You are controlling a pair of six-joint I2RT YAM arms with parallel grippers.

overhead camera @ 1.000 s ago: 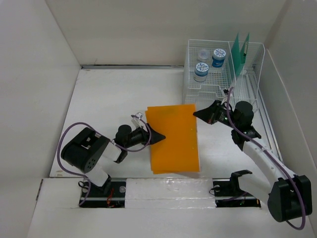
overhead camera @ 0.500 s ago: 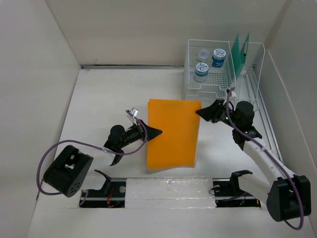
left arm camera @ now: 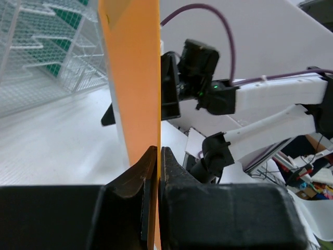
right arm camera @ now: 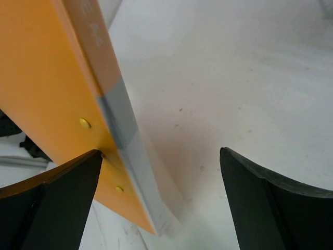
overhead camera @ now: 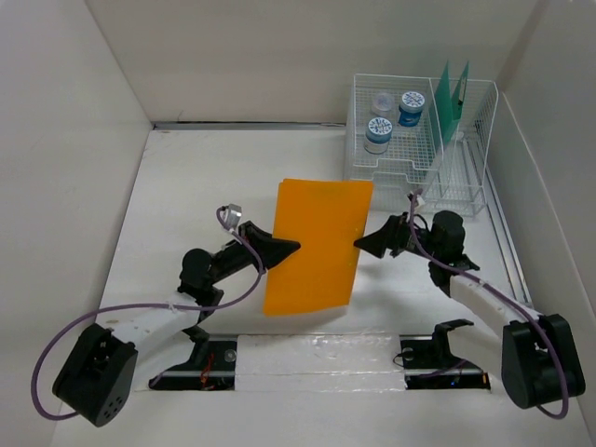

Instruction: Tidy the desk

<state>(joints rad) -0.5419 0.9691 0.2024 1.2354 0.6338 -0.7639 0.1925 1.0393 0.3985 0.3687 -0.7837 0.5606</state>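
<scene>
White table [overhead camera: 186,186]: fills the floor of the view, between plain white walls. Orange folder [overhead camera: 317,242]: lifted at mid-table, tilted on edge. Wire rack [overhead camera: 414,140]: far right corner, holding three jars [overhead camera: 379,133]. Left end effector [left arm camera: 157,151]: pinching the folder's left edge. Right end effector [right arm camera: 161,156]: fingers spread wide, one fingertip just beside the folder's right edge.

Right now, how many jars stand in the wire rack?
3, in the wire rack: pale jar far left, blue jar beside it, third jar nearer. More may be hidden.
</scene>
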